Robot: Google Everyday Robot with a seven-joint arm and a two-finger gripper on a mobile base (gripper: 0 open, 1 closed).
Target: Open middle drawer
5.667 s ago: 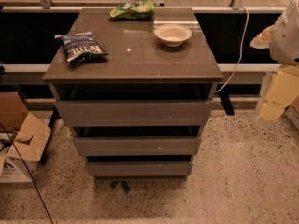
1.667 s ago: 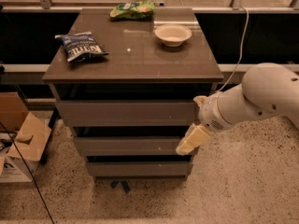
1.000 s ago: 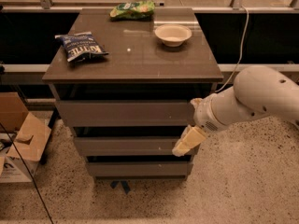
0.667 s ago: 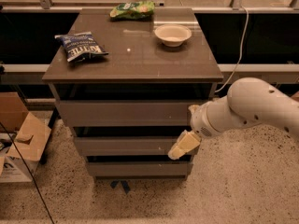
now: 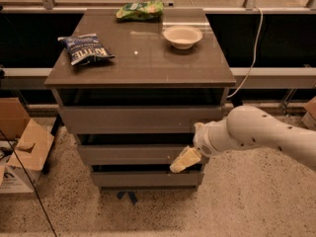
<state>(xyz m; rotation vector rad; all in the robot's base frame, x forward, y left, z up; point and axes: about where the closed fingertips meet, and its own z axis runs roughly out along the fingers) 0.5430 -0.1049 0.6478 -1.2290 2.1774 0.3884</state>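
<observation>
End effector (image 5: 185,159) now farther left and lower, at middle drawer (image 5: 128,154) front's right end, grip unclear.

A brown surface (image 5: 143,65) holds three things. A dark blue chip bag (image 5: 85,47) lies near the left edge. A green bag (image 5: 140,10) lies at the back edge. A white bowl (image 5: 182,36) sits upright to the right of the green bag, apart from it. Under the surface is the tall top drawer front (image 5: 133,120). The short bottom drawer front (image 5: 143,178) is near the floor (image 5: 237,206), which is speckled. A bit of blue tape (image 5: 127,196) is stuck on the floor below it. Brown cardboard boxes (image 5: 22,144) sit on the left. A white cord (image 5: 251,53) hangs down on the right.
</observation>
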